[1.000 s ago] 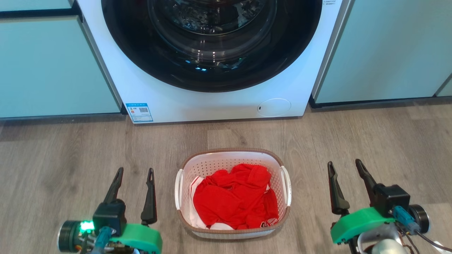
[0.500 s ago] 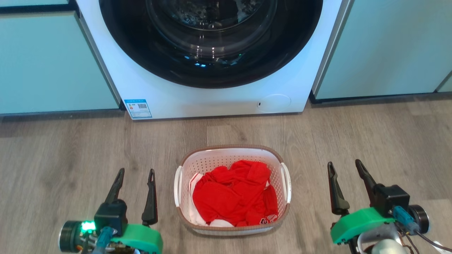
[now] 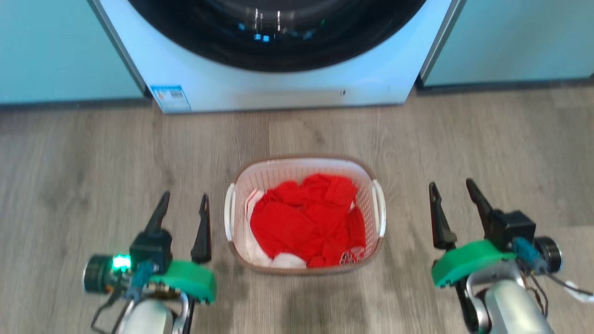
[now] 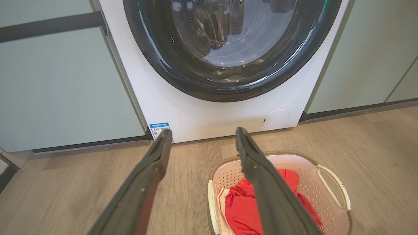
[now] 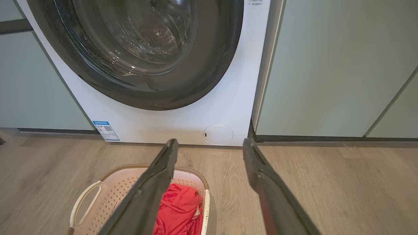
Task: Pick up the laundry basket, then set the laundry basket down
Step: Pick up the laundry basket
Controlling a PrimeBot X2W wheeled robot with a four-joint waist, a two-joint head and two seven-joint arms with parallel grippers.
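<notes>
A white, hole-dotted laundry basket (image 3: 301, 159) with a brown rim holds bright red cloth (image 3: 304, 218) on grey-brown wood-grain floor (image 3: 93, 153) — on the far side a white washing machine (image 3: 278, 93) with a black-ringed door (image 3: 325, 51), between pale teal cabinets (image 3: 55, 46).

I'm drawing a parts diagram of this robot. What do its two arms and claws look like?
The left claw and right claw each have two long, dark, tapering fingers on a black block, set on a curved green housing. The forearms are pale silver-grey. A green light glows at the left wrist; blue connectors with dark cables sit at both.
</notes>
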